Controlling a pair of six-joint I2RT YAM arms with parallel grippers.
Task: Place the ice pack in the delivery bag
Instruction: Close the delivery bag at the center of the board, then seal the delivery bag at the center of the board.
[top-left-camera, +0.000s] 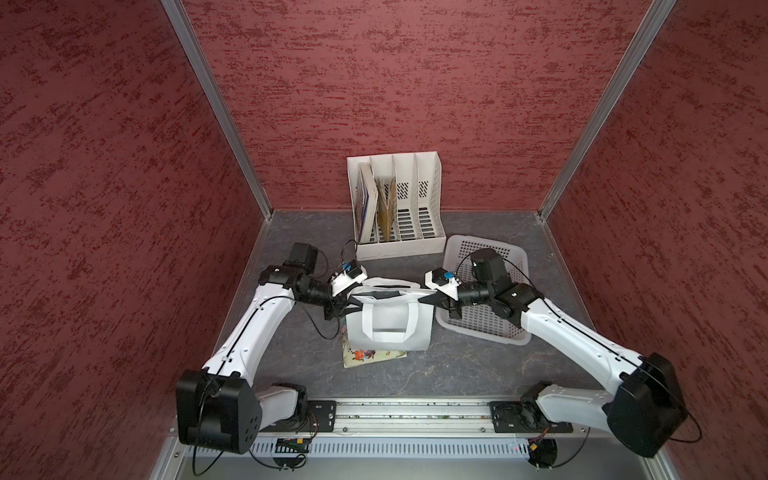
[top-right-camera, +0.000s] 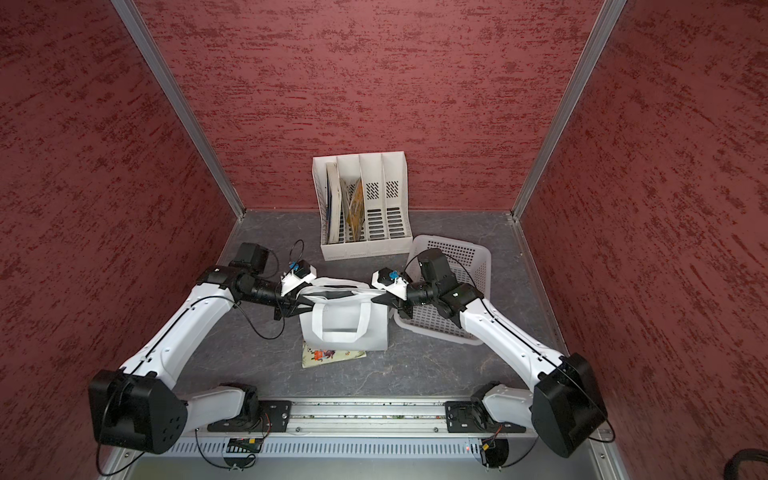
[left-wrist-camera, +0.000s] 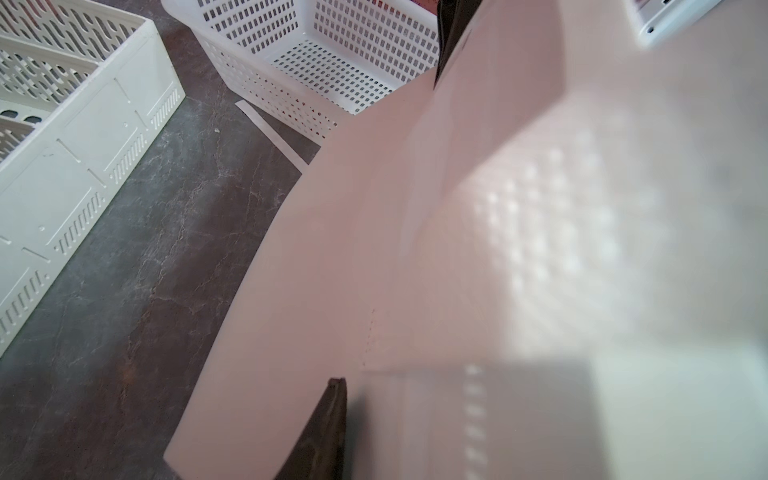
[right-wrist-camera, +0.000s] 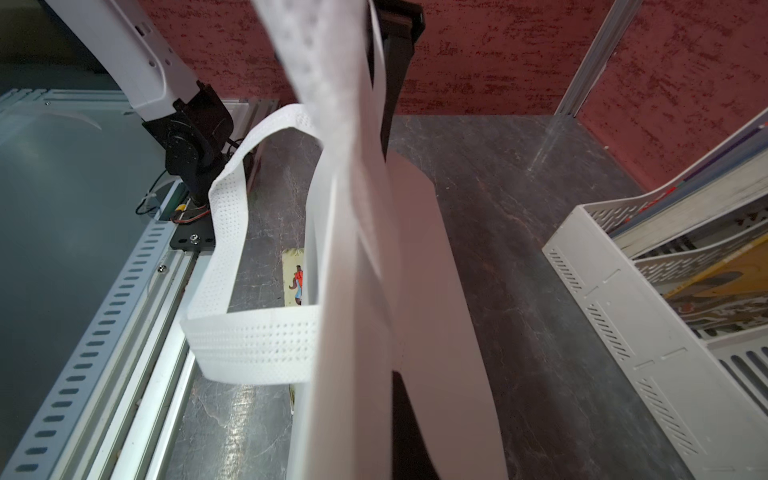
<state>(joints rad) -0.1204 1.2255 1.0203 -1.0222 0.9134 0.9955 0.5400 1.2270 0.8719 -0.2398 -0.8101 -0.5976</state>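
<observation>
Delivery bag (top-left-camera: 417, 334): white tote, upright at centre of surface (top-left-camera: 457, 368), mouth stretched open, 1 strap handle (top-left-camera: 384, 330) hanging down near wall.
Ice pack (top-left-camera: 370, 356): flat printed pouch on surface, outside bag, partly tucked under its near edge.
Right tool (top-left-camera: 432, 300): clamped shut on bag's right rim.
Left tool (top-left-camera: 351, 303): at left rim, 1 finger outside wall, other hidden; cannot tell whether gripping.
Perforated basket (top-left-camera: 455, 246): just right of bag.
File rack (top-left-camera: 401, 249): behind bag, books (top-left-camera: 368, 199) in 2 slots.

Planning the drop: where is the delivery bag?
In a top view, the delivery bag stands mid-table, before the file rack, the white basket on its right.
</observation>
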